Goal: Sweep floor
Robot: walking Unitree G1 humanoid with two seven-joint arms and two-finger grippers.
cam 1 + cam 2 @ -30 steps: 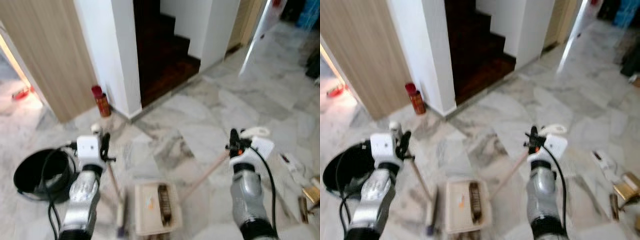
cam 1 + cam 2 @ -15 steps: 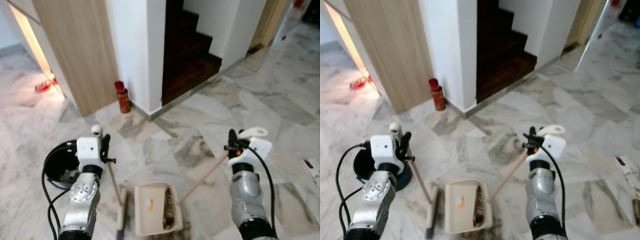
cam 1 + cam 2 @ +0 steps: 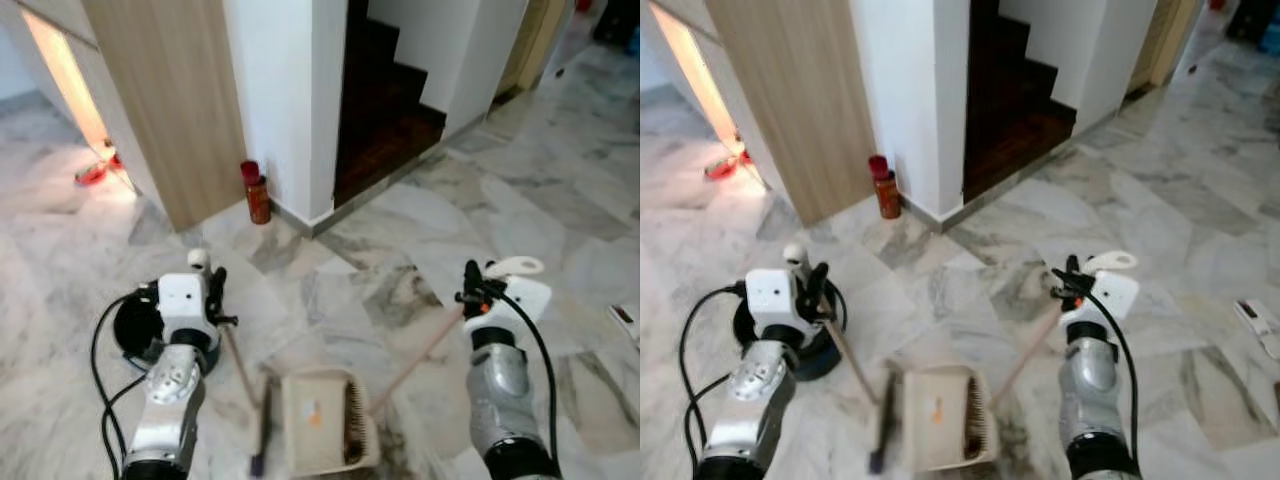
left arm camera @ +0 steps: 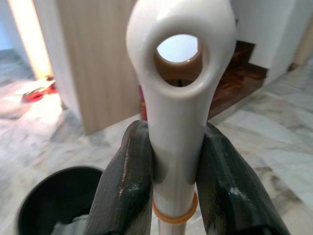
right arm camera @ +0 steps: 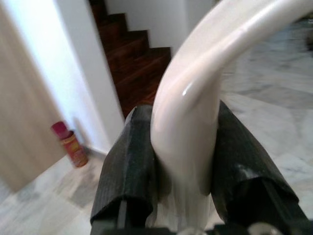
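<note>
Marble floor (image 3: 560, 200) view shifted; broom (image 3: 258, 420) now blurred beside dustpan (image 3: 320, 435).

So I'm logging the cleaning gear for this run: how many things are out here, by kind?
Broom: 1
Dustpan: 1
Black bucket: 1
Red-capped can by the white wall: 1
Total: 4

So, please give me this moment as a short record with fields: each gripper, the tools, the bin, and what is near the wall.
left gripper: shut on the broom handle
right gripper: shut on the dustpan handle
broom: head on the floor, left of the dustpan
dustpan: on the marble floor, between both arms
black bin: on the floor by the left arm
red can: upright at the white wall corner
stairs: dark, behind the wall
</note>
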